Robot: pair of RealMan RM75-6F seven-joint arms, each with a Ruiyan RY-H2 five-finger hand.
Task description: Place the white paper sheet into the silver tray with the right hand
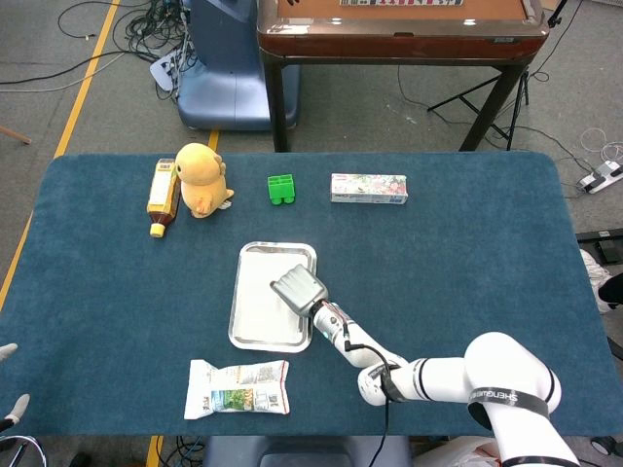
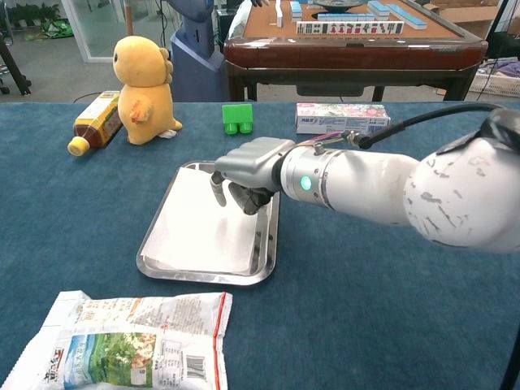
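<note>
The white paper sheet [image 1: 259,294] [image 2: 195,229] lies flat inside the silver tray [image 1: 235,331] [image 2: 203,276] in the middle of the blue table. My right hand [image 1: 300,288] [image 2: 248,172] hovers over the tray's right far part, lifted off the paper. Its fingers hang bent downward, apart from the thumb, with nothing between them. The right forearm reaches in from the lower right. Only the head view shows my left hand, its fingertips at the left edge.
A snack bag [image 1: 238,387] [image 2: 122,337] lies in front of the tray. Along the far side stand a tea bottle [image 1: 162,195], a yellow plush toy [image 1: 201,178], a green block [image 1: 281,188] and a long box [image 1: 368,188]. A mahjong table [image 2: 349,49] stands behind.
</note>
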